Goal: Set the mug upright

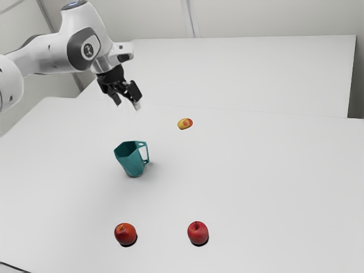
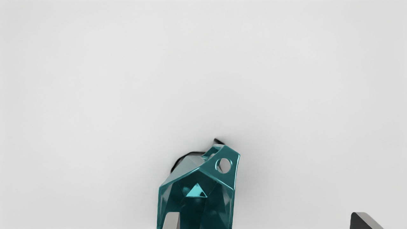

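Mug: on worktop, base down, mouth up, below the tool and apart from it.
Tool: fingers spread, gripping nothing.
Progress: upright pose present; judged, no righting remains.

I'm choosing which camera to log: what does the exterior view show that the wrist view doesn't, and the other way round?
Exterior view: the white arm, a red apple, a red-orange fruit and a small yellow-and-red item.
Wrist view: a bright triangular patch inside the mug.
Both: that teal mug, the tabletop and the open end effector.
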Robot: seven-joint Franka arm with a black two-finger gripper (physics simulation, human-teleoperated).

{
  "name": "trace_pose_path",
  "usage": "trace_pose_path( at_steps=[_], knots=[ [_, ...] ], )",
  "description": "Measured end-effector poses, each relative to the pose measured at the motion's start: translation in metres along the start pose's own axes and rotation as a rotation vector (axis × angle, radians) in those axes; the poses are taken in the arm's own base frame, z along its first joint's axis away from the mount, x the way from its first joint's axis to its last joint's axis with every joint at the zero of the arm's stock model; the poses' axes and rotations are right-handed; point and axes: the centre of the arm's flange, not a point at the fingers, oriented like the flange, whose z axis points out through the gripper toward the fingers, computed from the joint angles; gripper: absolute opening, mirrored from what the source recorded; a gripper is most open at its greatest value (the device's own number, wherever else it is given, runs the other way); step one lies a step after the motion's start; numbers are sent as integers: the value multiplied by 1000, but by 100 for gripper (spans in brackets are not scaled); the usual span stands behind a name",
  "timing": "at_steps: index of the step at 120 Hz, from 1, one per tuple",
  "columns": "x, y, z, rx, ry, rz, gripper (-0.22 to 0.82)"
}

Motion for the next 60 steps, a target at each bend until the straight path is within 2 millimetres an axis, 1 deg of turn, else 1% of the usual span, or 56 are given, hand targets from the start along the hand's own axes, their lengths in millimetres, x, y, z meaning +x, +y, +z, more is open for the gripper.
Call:
trace_pose_path(
  at_steps=[14, 21, 39, 60],
  knots=[
    [3, 5, -43, -4, 2, 3, 59],
    [1, 9, -56, -8, -8, 7, 60],
    [-4, 19, -60, -23, -58, 18, 60],
    [-12, 14, -61, -34, -93, 5, 60]
  ],
)
